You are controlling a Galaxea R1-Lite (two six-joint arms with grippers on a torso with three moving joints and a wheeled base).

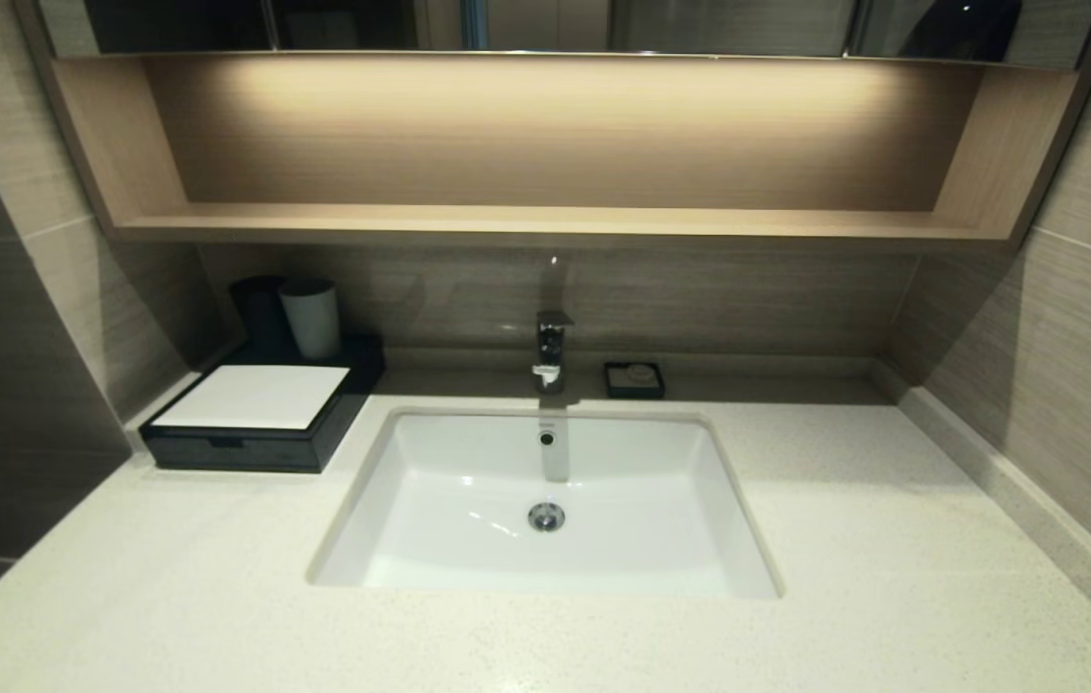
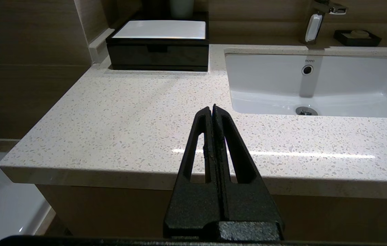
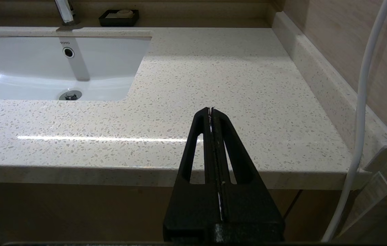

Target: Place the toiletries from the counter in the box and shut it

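- No toothbrush or sachet shows anywhere on the counter [image 1: 892, 539] in any view; whether they lie inside the box cannot be told.
- The box [image 1: 261, 416] sits at the left of the head view, against the back wall, its drawer front flush and shut, beside the sink [image 1: 545, 505].
- By judgement, wrapped brushes and a sachet would be light, slick and thin, best pinched across the middle. The drawer probably slides easily by the small notch in its front.
- Two cups [image 1: 310, 316] stand on the box's rear part. A soap dish [image 1: 634, 379] and the faucet [image 1: 552, 348] sit at the back, centre.
- Open stone lies in front of the box and right of the sink, bounded by a raised kerb.
- The left gripper [image 2: 212, 108] and right gripper [image 3: 210, 110] both hang off the counter's front edge, fingers pressed together, empty.
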